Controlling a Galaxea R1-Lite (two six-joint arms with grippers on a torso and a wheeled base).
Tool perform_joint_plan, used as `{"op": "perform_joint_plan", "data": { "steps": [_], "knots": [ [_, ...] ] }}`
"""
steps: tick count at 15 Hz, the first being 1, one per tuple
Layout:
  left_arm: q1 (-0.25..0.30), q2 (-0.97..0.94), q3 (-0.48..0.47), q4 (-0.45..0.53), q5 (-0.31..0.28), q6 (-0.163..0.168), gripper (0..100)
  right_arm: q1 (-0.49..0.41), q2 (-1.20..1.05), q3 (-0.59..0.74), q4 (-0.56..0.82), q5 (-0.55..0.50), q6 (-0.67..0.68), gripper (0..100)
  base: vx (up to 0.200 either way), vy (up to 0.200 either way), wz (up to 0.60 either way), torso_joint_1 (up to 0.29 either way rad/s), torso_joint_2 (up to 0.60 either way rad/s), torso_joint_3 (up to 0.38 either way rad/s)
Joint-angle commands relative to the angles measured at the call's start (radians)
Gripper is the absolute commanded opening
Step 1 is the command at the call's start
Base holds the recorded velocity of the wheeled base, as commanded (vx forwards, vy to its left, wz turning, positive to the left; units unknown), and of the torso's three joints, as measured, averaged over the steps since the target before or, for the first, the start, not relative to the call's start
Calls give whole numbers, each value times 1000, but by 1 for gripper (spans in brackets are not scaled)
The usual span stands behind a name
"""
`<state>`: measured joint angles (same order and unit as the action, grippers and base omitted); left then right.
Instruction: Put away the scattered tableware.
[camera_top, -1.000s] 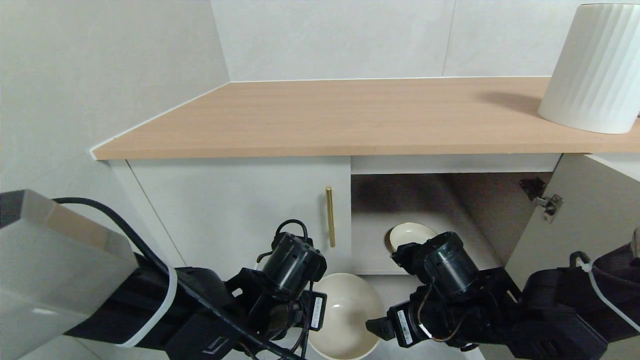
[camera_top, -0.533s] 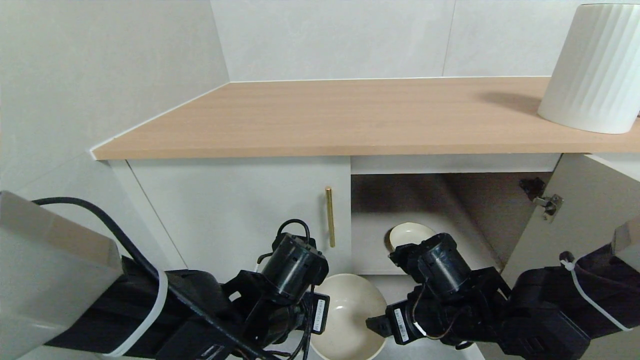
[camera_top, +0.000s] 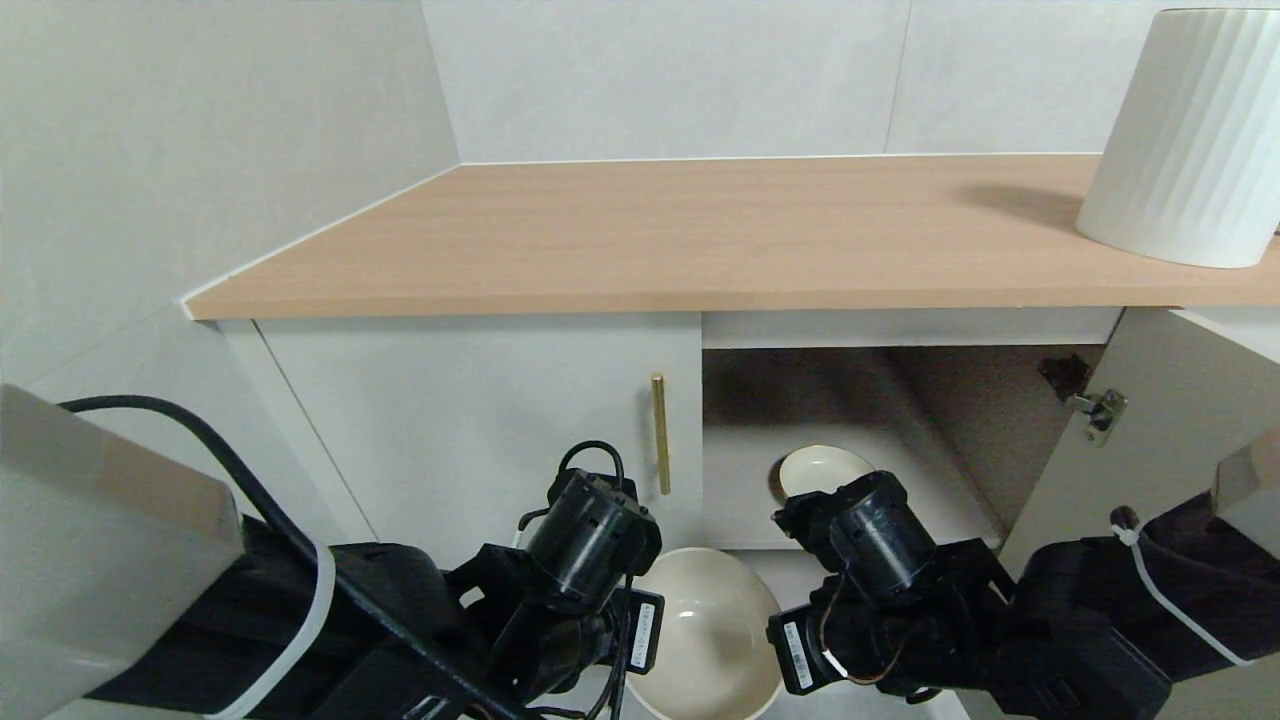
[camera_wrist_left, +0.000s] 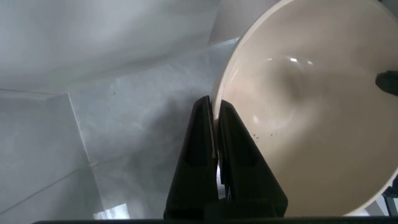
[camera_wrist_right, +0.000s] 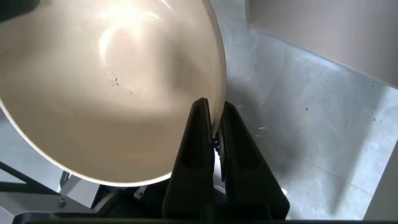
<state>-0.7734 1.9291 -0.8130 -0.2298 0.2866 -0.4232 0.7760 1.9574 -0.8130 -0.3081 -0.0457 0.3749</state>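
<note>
Bowl (camera_top: 705, 635), large and cream, hangs between the two claws. The left claw (camera_wrist_left: 214, 121) is clenched on its left rim and the right claw (camera_wrist_right: 212, 121) on the opposite rim, each with one finger inside the wall and one outside. The bowl faces upward and holds nothing but a few dark specks. Neither arm is nearer; both grip it, so I judge the left can let go and the right carry it alone.

The coming move turns on one relation: the open cupboard (camera_top: 900, 400) lies forward of the claws, a little toward the right claw's side. Inside, past the right claw, sits one small pale dish (camera_top: 820, 468), so the bowl needs the bare floor beside it. Forward of the left claw is the shut door (camera_top: 480, 420) with its brass handle (camera_top: 659, 433). Above and farthest, the bench (camera_top: 700, 230) carries a white ribbed tub (camera_top: 1185, 140).
</note>
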Motion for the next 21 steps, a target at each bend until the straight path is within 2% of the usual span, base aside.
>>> {"op": "perform_joint_plan", "data": {
  "steps": [1, 5, 6, 12, 14, 18, 21],
  "knots": [
    [0, -1, 0, 0, 2, 0, 0, 0, 1, 0, 1, -2, -2, 0, 0, 0, 0, 0, 0, 0],
    [0, -1, 0, 1, 2, 0, 0, 0, 1, 2, 1, -3, -2, 0, 0, 0, 0, 0, 0, 0],
    [0, -1, 0, 1, 2, 0, 100, 0, 1, 2, 1, -3, -1, 0, 0, 0, 0, 0, 0, 0],
    [0, -2, -2, 0, 2, 0, 100, -3, 0, 5, 10, -11, -8, 0, 0, 0, 0, 0, 0, 0],
    [0, -1, -2, 0, 2, 0, 100, -32, 8, 3, 35, -34, -27, 0, 0, 0, 0, 0, 0, 0],
    [0, -6, -2, 0, 2, 0, 100, -176, 32, -135, 276, -134, -53, 0, 0, 0, 0, 0, 0, 0],
    [2, -7, -2, 0, 2, 0, 100, -268, 46, -204, 282, -167, -31, 0, 0, 0, 0, 0, 0, 0]
  ]
}}
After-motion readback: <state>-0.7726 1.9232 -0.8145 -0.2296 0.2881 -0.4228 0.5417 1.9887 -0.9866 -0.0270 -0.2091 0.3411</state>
